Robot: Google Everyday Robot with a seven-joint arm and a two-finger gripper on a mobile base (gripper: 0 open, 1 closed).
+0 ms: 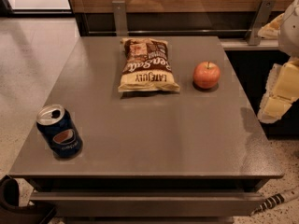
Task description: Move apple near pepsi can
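apple (206, 74): sits stem up on the far-right part of the table (187, 139), not held and touching nothing.
nearest neighbour: snack bag (148, 65) lies flat just left of the apple with a clear gap between them.
pepsi can (60, 131): stands at the near-left corner, close to the left and front edges, well apart from the apple on the diagonal across the top.
gripper (278, 99): at the right frame edge, beyond the table's right side and clear of the apple, carrying nothing.
grip state: it's apart, fully open.
progress: my read is not started, the pick hasn't been made.
risk 1: the apple is round and smooth. An off-centre close could squirt it left into the bag or send it rolling.
risk 2: the straight line from apple to can clips the bag's near corner. A low carry would drag the bag.
risk 3: the can is right at the corner. A bump from the arm or apple on arrival could tip it or push it off the edge.
risk 4: released with any sideways motion, the apple may roll on the flat top, into the can or off the front edge.
mitigation: lift high, approach the can from the table-centre side, set down with a gap.
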